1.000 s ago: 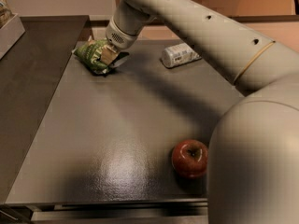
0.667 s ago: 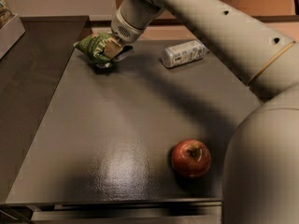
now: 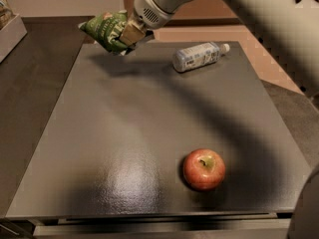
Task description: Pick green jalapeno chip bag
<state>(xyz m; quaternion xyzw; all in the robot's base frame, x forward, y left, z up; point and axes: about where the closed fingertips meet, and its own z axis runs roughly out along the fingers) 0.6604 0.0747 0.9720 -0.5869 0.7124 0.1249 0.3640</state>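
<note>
The green jalapeno chip bag (image 3: 105,30) is a crinkly dark-green bag with pale ends, held in the air above the far left corner of the dark table (image 3: 124,133). My gripper (image 3: 128,35) is shut on the bag's right side and holds it clear of the surface, its shadow falling on the table below. The arm comes in from the upper right.
A clear plastic bottle with a white label (image 3: 198,57) lies on its side at the far right of the table. A red apple (image 3: 204,169) sits near the front right. A pale box edge (image 3: 11,31) stands at the far left, off the table.
The bag has been lifted off the table in the gripper. The arm has risen and drawn back toward the upper right.
</note>
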